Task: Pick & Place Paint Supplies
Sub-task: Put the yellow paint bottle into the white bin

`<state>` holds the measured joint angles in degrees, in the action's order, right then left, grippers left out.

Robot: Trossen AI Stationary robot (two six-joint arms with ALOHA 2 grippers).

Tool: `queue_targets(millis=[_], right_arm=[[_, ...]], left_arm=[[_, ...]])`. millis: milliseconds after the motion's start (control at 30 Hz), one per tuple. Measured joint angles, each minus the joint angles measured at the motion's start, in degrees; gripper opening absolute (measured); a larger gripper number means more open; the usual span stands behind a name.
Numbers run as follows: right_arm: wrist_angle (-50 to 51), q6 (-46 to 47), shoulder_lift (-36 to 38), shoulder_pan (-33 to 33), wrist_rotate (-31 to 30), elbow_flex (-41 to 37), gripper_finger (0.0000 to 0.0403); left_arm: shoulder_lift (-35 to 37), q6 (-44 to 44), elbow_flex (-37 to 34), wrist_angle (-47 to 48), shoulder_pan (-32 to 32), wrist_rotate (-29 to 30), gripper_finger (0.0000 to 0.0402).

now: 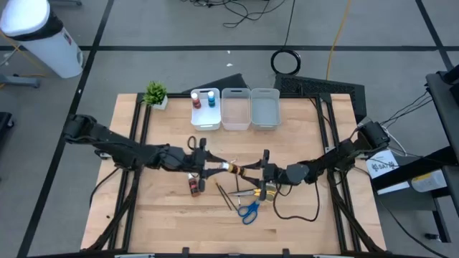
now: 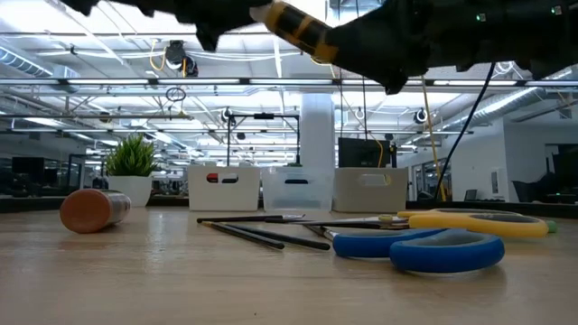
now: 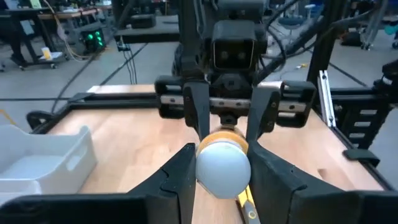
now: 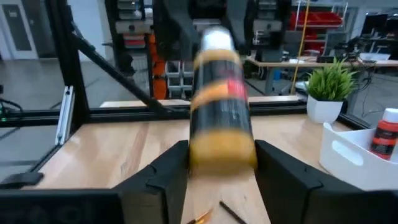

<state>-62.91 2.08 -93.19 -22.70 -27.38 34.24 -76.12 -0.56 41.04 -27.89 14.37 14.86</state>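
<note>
A yellow-and-black paint bottle [image 1: 235,170] with a white cap hangs tilted above the table's middle, between my two grippers. My left gripper [image 1: 217,168] is shut on its cap end. My right gripper [image 1: 252,173] is open around its other end. The bottle also shows high up in the low view [image 2: 298,27]. A brown bottle [image 1: 193,185] lies on its side on the table below my left gripper. Thin dark brushes [image 1: 226,194], yellow-handled scissors [image 1: 252,192] and blue-handled scissors [image 1: 249,210] lie flat on the table near the front. My left gripper pinches the bottle's white cap [image 3: 222,169] between its two fingers, coming level from the table's left and lying along the bottle. The bottle is tilted, cap end up, and clear of the table. My right gripper holds its two fingers open around the bottle's yellow base end [image 4: 221,149], coming level from the table's right and lying along the bottle. Its fingers [image 3: 198,111] also show in the left wrist view, one on each side of the body.
Three whitish bins stand in a row at the back: the left one [image 1: 206,122] holds a red and a blue bottle, beside it the middle one [image 1: 236,123] and the right one [image 1: 265,122]. A small potted plant [image 1: 155,94] stands at the back left.
</note>
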Motion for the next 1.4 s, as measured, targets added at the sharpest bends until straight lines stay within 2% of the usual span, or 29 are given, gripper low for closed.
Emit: queue_targets(millis=[333,433,533,700,800,1033,1167,1400], right_arm=[[1.1,0.4,-0.1,-0.1,0.6,-0.3,0.0181],[0.9,0.9,-0.1,0.2,0.5,-0.3,0.0178],[1.0,2.5,-0.1,0.9,0.5,-0.3,0.0174],[2.0,4.9,-0.1,2.3,0.5,-0.3,0.0176],[2.4,6.6,-0.1,2.8,0.6,-0.3,0.0177],[3.5,7.5,-0.1,2.7,0.8,-0.3,0.017],[3.6,7.4,-0.1,2.7,2.2,-0.3,0.0169],[4.6,7.3,-0.1,2.7,2.2,-0.3,0.0167]], left_arm=[[14.8,3.6,0.1,11.5,1.0,12.0,0.0124],[18.7,2.9,2.1,20.5,-1.2,18.6,0.0124],[20.0,-0.7,6.6,32.7,-4.9,20.8,0.0124],[17.4,-4.6,14.6,46.4,-12.5,20.5,0.0124],[15.0,-4.2,16.8,50.4,-17.7,16.5,0.0124],[7.3,-3.4,18.4,49.3,-30.0,6.5,0.0124],[2.2,-4.6,18.6,49.1,-35.2,4.1,0.0124],[-5.8,-5.7,18.5,48.2,-39.8,0.2,0.0124]])
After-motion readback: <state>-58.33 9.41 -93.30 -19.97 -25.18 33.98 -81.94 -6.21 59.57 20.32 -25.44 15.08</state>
